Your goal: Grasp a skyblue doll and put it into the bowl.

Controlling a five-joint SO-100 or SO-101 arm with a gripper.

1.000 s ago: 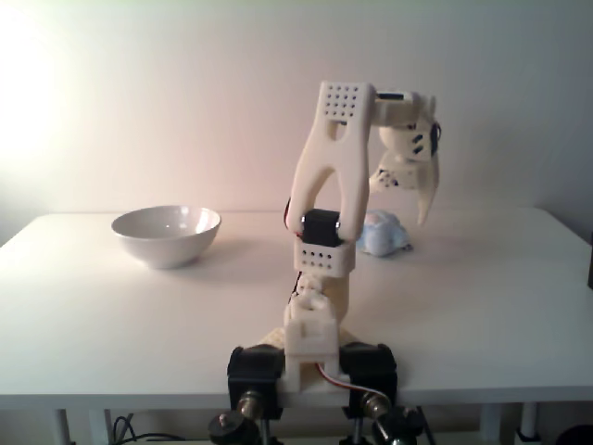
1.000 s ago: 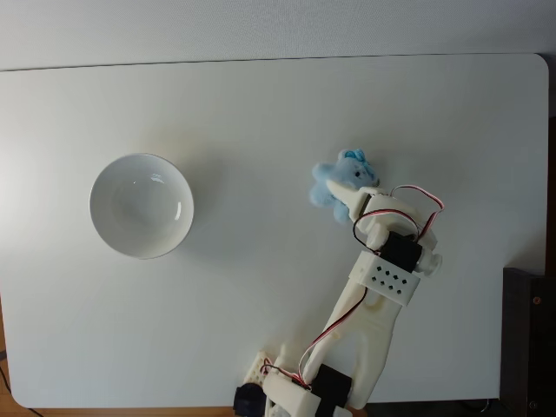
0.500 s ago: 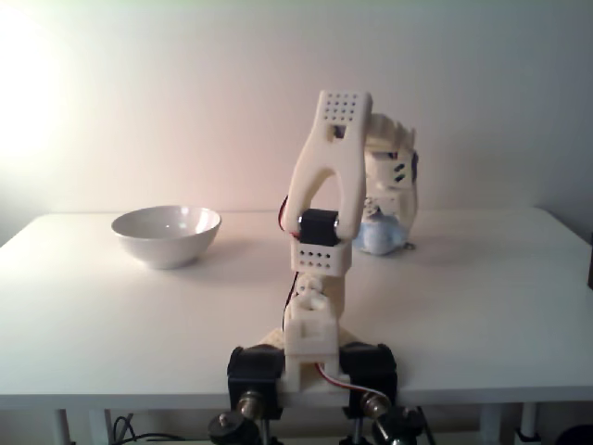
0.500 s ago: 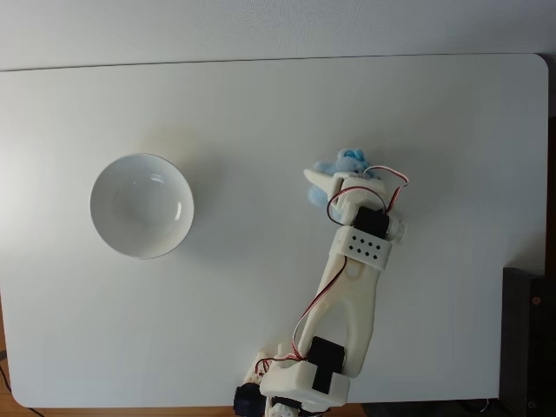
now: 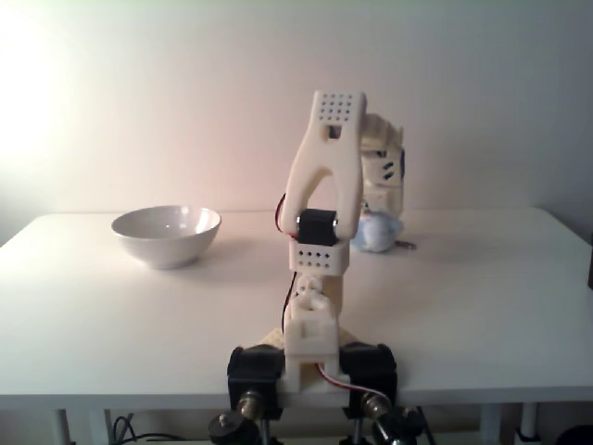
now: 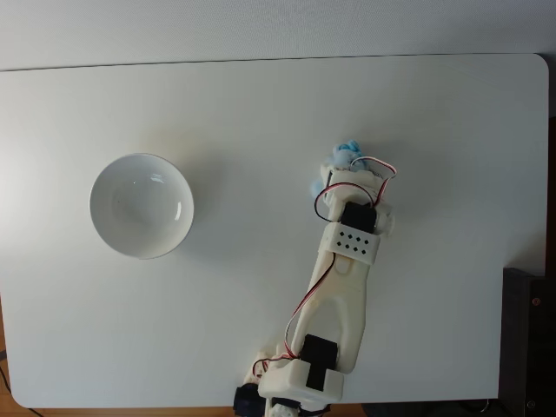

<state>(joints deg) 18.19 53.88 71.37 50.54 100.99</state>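
I'm looking at a plain white desk [image 6: 261, 104] with rounded corners, set against a pale bare wall [image 5: 185, 93] that glows warm at the left of the front-facing fixed view; a dark object [image 6: 528, 339] sits just off the desk's right edge in the top-down fixed view. I count one bowl [image 6: 142, 206], white and glossy, standing upright toward the left of the desk, with nothing visible inside it. I count one skyblue doll [image 6: 345, 155], well apart from the bowl, lying on the desk right of centre. One white arm [image 6: 343, 287] reaches from the near edge, and its claw [image 6: 340, 174] is down over the doll, covering most of it from above. From the front I see the doll [image 5: 377, 234] low behind the arm, but I cannot tell whether the claw has closed on it.
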